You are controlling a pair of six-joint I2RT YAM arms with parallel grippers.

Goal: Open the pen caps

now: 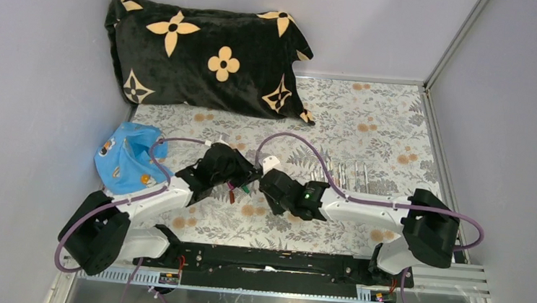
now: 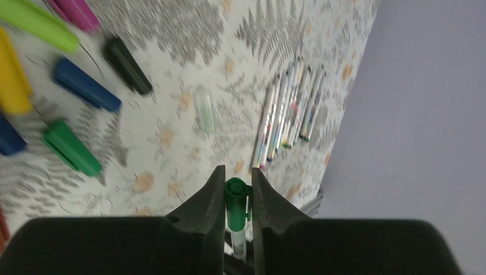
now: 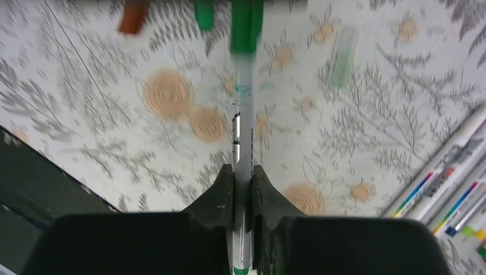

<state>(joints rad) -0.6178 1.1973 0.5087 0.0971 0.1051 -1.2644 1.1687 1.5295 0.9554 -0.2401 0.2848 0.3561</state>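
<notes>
1. Your left gripper (image 2: 236, 179) is pinching the green cap (image 2: 234, 197); your right gripper (image 3: 242, 172) is pinching the pen barrel (image 3: 242, 114), in the centre of the top view.
2. While you are pulling, I am advising a straight, opposite motion along the barrel, without bending it.

On my left wrist feed the loose caps (image 2: 40, 23) at upper left are smeared, several clipped by the edge. On my right wrist feed, the green cap (image 3: 247, 26) runs off the top, and the pen barrel (image 3: 242, 132) stays in view at bottom between the right gripper's fingers.
</notes>
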